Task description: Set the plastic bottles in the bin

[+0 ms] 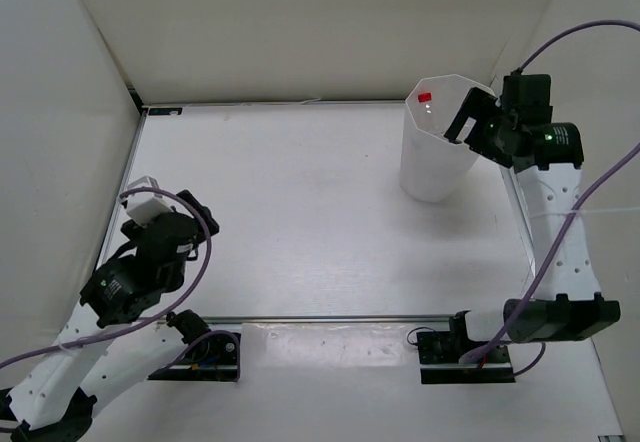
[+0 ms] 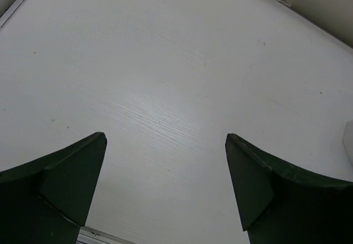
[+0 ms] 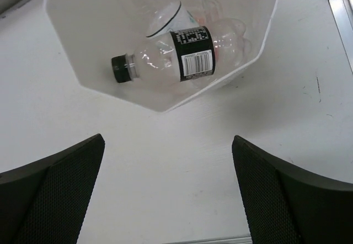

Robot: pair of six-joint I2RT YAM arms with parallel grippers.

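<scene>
The white bin (image 1: pixel 436 167) stands at the table's far right. In the right wrist view I look down into the bin (image 3: pixel 66 45). A clear plastic bottle with a black cap and a black barcode label (image 3: pixel 165 62) lies inside on its side. More clear bottles (image 3: pixel 229 40) lie under and behind it. From the top view a red cap (image 1: pixel 424 97) shows inside the rim. My right gripper (image 3: pixel 168 142) is open and holds nothing; it hovers at the bin's right rim (image 1: pixel 466 122). My left gripper (image 2: pixel 165 139) is open over bare table at the near left (image 1: pixel 160 212).
White walls enclose the table (image 1: pixel 300 212) on the left, back and right. A metal rail (image 1: pixel 330 318) runs along the near edge between the two arm bases. A cable (image 1: pixel 570 37) loops from the right wrist.
</scene>
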